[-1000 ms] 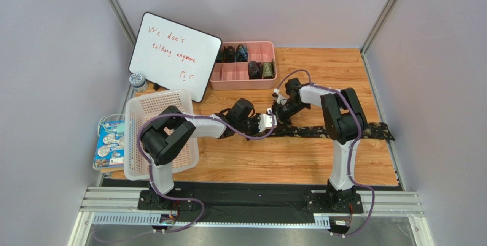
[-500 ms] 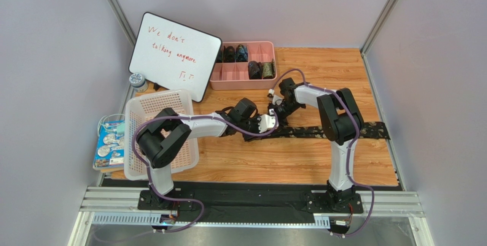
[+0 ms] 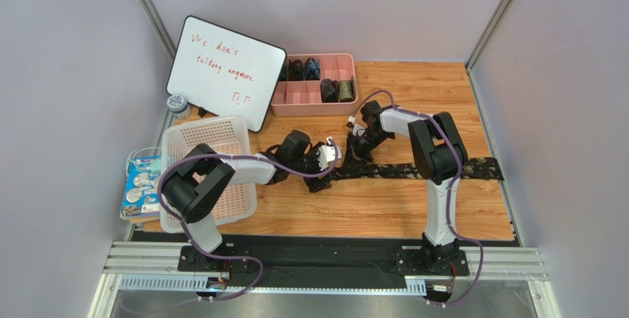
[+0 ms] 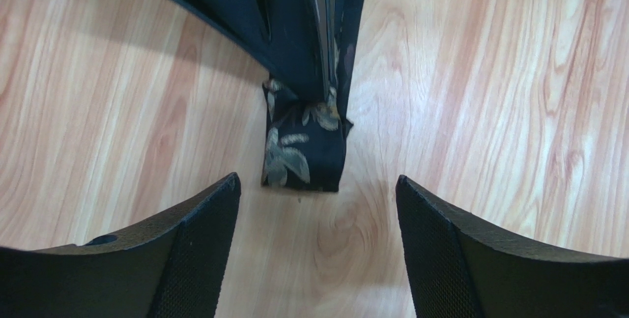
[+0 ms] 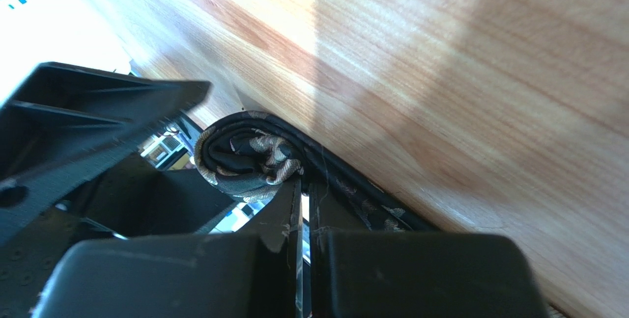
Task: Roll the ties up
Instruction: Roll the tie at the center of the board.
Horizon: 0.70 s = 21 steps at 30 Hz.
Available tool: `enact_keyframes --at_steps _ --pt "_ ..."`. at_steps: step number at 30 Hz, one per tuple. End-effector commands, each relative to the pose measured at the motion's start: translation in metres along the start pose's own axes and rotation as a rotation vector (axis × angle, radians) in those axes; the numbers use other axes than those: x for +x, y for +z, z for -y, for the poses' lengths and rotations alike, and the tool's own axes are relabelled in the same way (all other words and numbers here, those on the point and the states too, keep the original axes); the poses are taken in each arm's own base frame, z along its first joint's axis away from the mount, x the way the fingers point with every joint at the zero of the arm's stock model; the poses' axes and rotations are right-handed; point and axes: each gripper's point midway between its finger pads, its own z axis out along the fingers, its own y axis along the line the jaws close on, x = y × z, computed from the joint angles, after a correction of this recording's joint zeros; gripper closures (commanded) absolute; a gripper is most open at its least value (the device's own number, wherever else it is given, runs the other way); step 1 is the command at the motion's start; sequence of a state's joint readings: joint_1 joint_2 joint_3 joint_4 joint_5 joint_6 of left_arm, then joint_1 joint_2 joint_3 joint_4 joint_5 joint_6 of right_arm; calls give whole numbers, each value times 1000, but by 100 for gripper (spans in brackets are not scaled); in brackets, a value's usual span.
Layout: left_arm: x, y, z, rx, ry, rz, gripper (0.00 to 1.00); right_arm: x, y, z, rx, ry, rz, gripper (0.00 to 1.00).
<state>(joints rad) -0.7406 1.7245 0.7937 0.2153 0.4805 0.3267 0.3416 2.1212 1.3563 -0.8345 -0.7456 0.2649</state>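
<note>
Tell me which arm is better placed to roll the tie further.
Right. The right arm has jaws shut on the tie at its started roll; the left arm has jaws open, holding nothing.

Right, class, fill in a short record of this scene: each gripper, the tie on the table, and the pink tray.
tie: lying along the table, one end partly rolled
left gripper: open, empty, facing the tie's end
right gripper: shut on the tie near its rolled end
pink tray: at the far edge, rolled ties in some compartments
</note>
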Motion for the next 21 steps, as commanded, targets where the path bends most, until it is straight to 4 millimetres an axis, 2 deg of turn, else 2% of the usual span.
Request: enact_keyframes --at_steps 1,5,8,9,12,21 --pt "-34 17 -6 11 52 178 21 -15 17 90 363 -26 45 100" --pt "-32 25 -12 -3 80 189 29 -12 19 96 376 -23 23 100" --pt "-31 26 -11 10 101 192 40 -12 21 97 376 -26 17 100" --pt "-31 26 -10 14 108 195 46 -11 21 98 374 -25 12 100" --pt "-41 20 -8 23 128 215 56 -10 25 94 354 -23 0 100" --pt "-74 13 -2 63 43 217 69 5 45 71 295 -51 -27 100"
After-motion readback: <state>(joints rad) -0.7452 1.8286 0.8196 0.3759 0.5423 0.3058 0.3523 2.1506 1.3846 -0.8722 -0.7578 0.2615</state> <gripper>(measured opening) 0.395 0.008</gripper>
